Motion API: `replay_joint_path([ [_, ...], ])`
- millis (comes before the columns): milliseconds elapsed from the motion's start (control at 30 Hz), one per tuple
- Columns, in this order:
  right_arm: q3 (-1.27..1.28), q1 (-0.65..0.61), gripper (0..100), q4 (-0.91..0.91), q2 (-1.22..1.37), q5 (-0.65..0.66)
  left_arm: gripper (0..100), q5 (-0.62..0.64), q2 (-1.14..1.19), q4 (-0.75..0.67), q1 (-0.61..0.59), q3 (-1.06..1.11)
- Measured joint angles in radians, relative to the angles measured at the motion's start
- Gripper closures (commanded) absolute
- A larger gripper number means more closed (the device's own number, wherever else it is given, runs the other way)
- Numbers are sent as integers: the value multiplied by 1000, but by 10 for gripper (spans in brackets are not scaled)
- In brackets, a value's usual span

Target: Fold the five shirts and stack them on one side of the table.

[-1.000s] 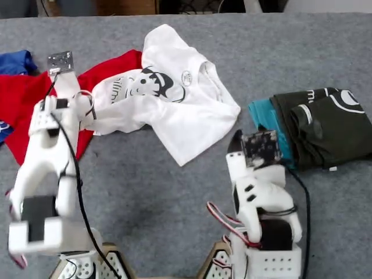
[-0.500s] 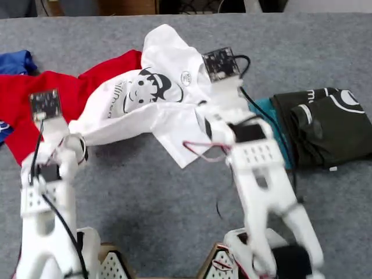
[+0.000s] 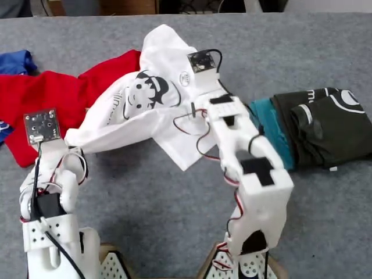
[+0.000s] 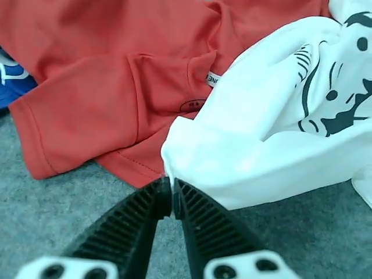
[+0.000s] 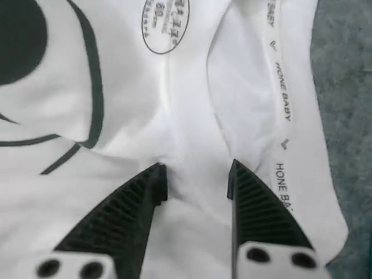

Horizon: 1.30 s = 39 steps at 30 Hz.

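White shirt (image 3: 152,119) now stretched: left gripper (image 4: 172,186), clamped on its edge, drew back; right gripper (image 5: 197,170) (jaws apart, empty) arrived over its collar, likely flattening before folding.

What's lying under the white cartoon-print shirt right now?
A red fabric shirt runs under the white cartoon-print shirt's edge; how far it reaches beneath is covered.

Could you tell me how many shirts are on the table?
5: a white shirt in the middle, a red shirt partly under it, a blue shirt far left, and a teal shirt under a dark shirt, folded at the right.
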Motion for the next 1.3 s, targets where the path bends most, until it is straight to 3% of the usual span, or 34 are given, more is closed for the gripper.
replay_joint_path([
  [133, -126, 15, 979, 95, 77, 0, 973, -2, -5, 2, -8, 0],
  [467, -207, 80, 985, 351, 83, 15, 973, -2, -5, 8, -9, 0],
  [633, -173, 81, 985, 535, -14, 101, 973, -2, -6, 144, -9, -40],
  [800, 54, 80, 985, 563, -230, 196, 973, -21, -6, 276, -14, -75],
  [1000, 353, 69, 985, 575, -595, 290, 973, -152, -9, 318, -20, -92],
  [1300, 647, 68, 984, 614, -1146, 381, 972, -247, -86, 348, -18, -103],
])
